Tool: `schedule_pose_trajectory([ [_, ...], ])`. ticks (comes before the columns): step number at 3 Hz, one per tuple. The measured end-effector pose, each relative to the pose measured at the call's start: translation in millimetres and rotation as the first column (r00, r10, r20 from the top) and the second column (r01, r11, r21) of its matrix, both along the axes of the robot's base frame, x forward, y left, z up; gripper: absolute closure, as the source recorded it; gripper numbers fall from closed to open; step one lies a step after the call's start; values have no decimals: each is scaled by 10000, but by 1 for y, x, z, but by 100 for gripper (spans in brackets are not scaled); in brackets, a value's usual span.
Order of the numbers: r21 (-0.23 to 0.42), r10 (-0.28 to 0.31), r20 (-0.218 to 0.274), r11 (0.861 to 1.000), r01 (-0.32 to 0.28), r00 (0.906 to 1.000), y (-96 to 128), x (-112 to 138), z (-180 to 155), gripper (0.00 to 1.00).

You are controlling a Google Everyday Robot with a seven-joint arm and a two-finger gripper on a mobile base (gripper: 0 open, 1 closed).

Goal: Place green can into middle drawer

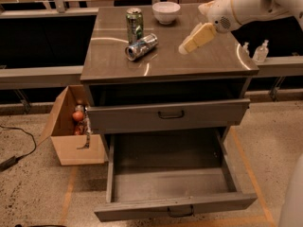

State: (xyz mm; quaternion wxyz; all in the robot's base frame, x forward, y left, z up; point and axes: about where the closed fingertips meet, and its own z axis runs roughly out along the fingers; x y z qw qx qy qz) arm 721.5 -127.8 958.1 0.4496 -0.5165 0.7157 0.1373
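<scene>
green can (134,25) upright, apart, view-left of end effector (191,41) | end effector above cabinet top (113,58) | grip: cannot tell

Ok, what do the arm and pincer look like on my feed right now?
The arm is a smooth white rounded shell with a thin yellowish ring near the wrist and a small dotted grille patch. The pincer, over the right part of the cabinet top, is pale tan and blocky. No cables show.

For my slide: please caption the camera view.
Gripper above the cabinet top, right of the upright green can; middle drawer open.
</scene>
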Motion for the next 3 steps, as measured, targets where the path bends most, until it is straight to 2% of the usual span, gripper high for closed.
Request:
schedule_pose_trajectory([
  [1, 0, 2, -1, 10000, -2, 10000, 0, 0, 0, 0],
  [2, 423, -158, 65, 9990, 155, 9999, 4, 6, -6, 0],
  [3, 1312, -88, 644, 9914, 3, 9979, 11, 40, -21, 0],
])
